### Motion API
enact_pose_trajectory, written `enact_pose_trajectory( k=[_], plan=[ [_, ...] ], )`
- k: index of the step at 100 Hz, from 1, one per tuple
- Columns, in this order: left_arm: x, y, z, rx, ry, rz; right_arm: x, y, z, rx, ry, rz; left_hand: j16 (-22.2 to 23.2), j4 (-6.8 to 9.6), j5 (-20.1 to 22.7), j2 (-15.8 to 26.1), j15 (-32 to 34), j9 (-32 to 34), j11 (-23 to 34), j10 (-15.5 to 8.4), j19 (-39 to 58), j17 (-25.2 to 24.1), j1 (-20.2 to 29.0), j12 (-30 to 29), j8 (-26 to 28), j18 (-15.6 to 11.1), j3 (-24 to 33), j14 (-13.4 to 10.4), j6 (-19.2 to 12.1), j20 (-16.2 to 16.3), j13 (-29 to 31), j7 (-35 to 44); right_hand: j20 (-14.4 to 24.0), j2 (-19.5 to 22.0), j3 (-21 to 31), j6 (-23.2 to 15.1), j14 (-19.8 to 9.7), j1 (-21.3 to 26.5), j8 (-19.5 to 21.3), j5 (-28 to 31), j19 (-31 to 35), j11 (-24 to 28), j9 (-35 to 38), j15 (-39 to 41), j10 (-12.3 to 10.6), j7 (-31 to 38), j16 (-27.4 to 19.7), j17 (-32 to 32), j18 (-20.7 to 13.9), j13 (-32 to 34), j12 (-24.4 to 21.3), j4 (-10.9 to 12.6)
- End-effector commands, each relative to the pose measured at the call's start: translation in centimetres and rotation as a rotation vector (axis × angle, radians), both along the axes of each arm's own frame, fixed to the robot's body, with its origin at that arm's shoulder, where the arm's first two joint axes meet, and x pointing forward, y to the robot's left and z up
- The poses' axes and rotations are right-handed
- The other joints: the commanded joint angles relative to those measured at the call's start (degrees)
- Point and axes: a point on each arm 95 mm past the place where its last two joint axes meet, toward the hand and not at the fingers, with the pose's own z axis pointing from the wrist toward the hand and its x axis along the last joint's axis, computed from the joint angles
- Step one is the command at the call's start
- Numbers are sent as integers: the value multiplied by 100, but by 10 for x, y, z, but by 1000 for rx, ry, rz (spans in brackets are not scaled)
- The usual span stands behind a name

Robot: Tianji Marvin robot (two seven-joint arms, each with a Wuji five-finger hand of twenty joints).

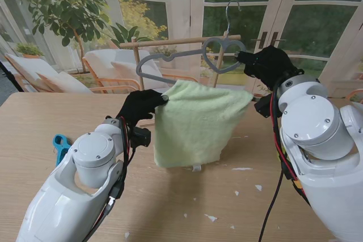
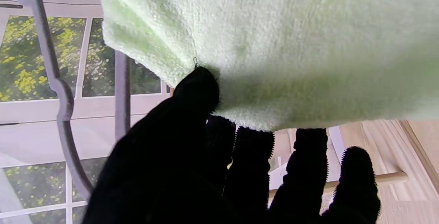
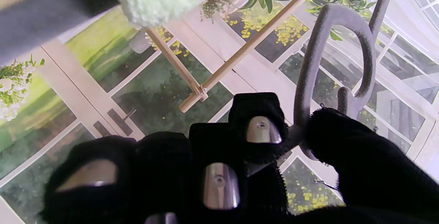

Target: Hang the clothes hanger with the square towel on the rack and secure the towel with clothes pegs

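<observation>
- Stand view: the right hand (image 1: 266, 63) is closed on the right end of the grey hanger (image 1: 170, 60), holding it in the air just in front of the wooden rack (image 1: 170, 42). The hook (image 1: 229, 12) stands above the rack's top rail and is not seated on it, so far as this view shows.
- Stand view: the green towel (image 1: 195, 123) is draped over the hanger's bar and hangs clear of the table (image 1: 45, 117). The left hand (image 1: 139, 106) has its fingers pinched on the towel's upper left corner. A blue object (image 1: 59, 143), possibly a peg, lies on the table by the left arm; too small to confirm.
- Left wrist view: the thumb (image 2: 197, 90) presses into the towel's edge while the other fingertips (image 2: 310, 141) lie under the hem. Grip judged light; hold it steady so the towel does not slide along the bar.
- Right wrist view: fingers (image 3: 260, 121) and thumb are clamped on the hanger's curved end, with the rail beyond them. Judgement: raise the hook over the rail, keep the hanger level, lower until seated, and release only afterwards.
</observation>
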Motion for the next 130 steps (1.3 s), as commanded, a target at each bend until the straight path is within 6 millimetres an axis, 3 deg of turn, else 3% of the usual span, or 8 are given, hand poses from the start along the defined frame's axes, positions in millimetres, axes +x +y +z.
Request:
enact_pose_trajectory(
  k=[1, 5, 9, 17, 27, 82, 102, 130],
  plan=[
    [-1, 5, -6, -2, 25, -31, -2, 0, 4, 9, -4, 1, -188, 219, -270, 9, -317, -494, -417, 101, -27, -116, 115, -300, -38, -123, 180, -116, -20, 26, -296, -465, 6180, 551, 681, -498, -530, 591, 75, 508, 1121, 754, 344, 779, 162, 657, 405, 492, -1033, -186, 113, 859],
    [-2, 5, -6, 7, 22, -60, -2, 1, 4, 10, -3, 3, -322, 175, -753, 15, -583, -1120, -614, 57, -72, -201, -504, -1182, 9, -194, 840, -212, 45, -85, -511, -1299, 6180, 549, 679, -498, -529, 589, 75, 508, 1121, 754, 344, 779, 162, 657, 406, 492, -1033, -186, 113, 858],
    [-3, 6, -5, 28, 6, -82, -2, 1, 4, 10, -2, 4, -465, 390, -1483, 38, -894, -1821, -965, -21, -139, -286, -1144, -1500, -306, -266, 1438, -357, 187, -194, -790, -1823, 6181, 547, 682, -498, -531, 590, 76, 508, 1121, 753, 344, 779, 162, 656, 406, 492, -1032, -186, 113, 860],
    [-4, 10, -2, 89, -38, -106, -2, 0, 4, 11, -1, 5, -618, 357, -2486, -131, -1312, -2744, -1321, -145, -234, -382, -1455, -1817, -506, -384, 1545, -571, 294, -366, -1152, -1972, 6181, 546, 682, -497, -532, 591, 77, 508, 1121, 753, 344, 779, 162, 655, 406, 492, -1031, -186, 113, 860],
    [-3, 18, 6, 150, -83, -101, -4, -1, 5, 9, -5, 5, -707, 332, -3034, -262, -1654, -3270, -1437, -170, -302, -501, -1538, -2002, -659, -487, 1619, -701, 349, -529, -1374, -1945, 6183, 542, 681, -495, -532, 590, 78, 507, 1121, 753, 344, 780, 162, 654, 407, 491, -1029, -186, 113, 861],
    [-9, 74, 60, 386, -262, -137, -4, -3, 0, -112, 44, 34, -998, 289, -3507, -606, -2676, -3906, -2029, -381, -367, -539, -1751, -2531, -1090, -615, 1764, -908, 133, -879, -1444, -2360, 6179, 552, 661, -496, -569, 574, 84, 506, 1121, 753, 344, 773, 162, 647, 405, 498, -1069, -183, 113, 868],
    [-15, 63, 76, 383, -330, -190, 0, 4, -7, -139, 61, 58, -1110, 274, -3526, -667, -2881, -3955, -2091, -395, -424, -576, -1911, -2605, -1165, -665, 1773, -976, 104, -1011, -1461, -2500, 6169, 559, 657, -528, -593, 564, 98, 499, 1121, 753, 344, 770, 162, 632, 403, 500, -1106, -182, 113, 877],
    [-10, 21, 79, 459, -352, -367, 3, 14, -12, -145, 70, 99, -1354, 251, -3642, -871, -2970, -4107, -2228, -503, -543, -596, -2073, -2712, -1358, -759, 2009, -1085, 64, -1361, -1568, -2910, 6158, 565, 654, -528, -602, 555, 111, 501, 1121, 748, 344, 767, 156, 626, 399, 502, -1121, -181, 112, 883]
  ],
)
